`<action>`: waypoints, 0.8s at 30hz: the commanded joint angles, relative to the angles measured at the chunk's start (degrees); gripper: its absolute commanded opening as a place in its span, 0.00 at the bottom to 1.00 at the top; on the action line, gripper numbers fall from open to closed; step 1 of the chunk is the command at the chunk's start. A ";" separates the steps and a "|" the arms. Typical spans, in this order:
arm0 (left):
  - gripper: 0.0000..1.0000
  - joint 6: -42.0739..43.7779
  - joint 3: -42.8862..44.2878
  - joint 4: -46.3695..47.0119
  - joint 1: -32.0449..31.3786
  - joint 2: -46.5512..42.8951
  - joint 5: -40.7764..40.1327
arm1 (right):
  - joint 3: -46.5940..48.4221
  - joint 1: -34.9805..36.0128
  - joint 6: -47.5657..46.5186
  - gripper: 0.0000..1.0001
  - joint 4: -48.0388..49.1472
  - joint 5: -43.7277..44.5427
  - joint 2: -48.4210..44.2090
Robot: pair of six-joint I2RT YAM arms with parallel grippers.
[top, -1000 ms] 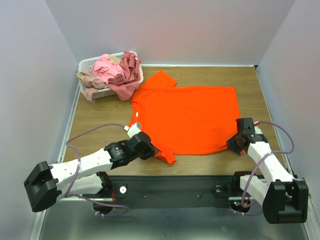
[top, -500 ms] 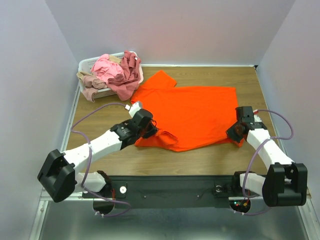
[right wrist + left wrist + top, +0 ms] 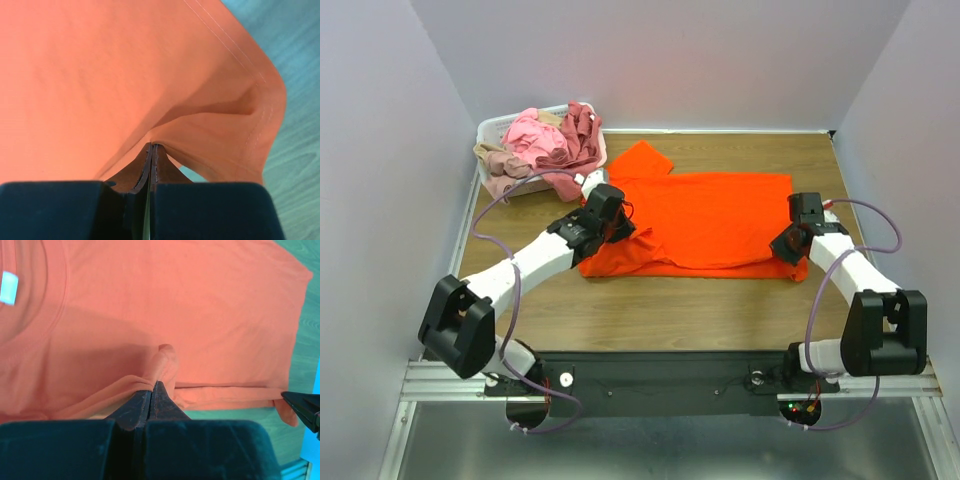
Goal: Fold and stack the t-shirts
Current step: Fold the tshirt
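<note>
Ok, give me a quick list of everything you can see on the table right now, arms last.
orange t-shirt: one, bright orange, spread mid-table, near edge pinched up at both ends.
heaped t-shirts: several, exact count unclear, pink, rose-maroon and beige, piled in and spilling over the basket.
basket: one, white lattice, far left corner.
table: one, brown wood.
left gripper: one, black, shut on the orange t-shirt at its collar end.
right gripper: one, black, shut on the orange t-shirt at its hem end.
</note>
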 commanded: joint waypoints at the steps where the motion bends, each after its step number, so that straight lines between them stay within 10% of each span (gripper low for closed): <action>1: 0.00 7.46 4.66 4.77 1.57 2.05 0.09 | 3.66 -0.14 -0.94 0.00 3.04 1.61 1.81; 24: 0.00 25.92 15.11 12.07 8.95 17.87 9.93 | 19.65 -0.14 -19.82 0.01 5.15 -2.08 20.00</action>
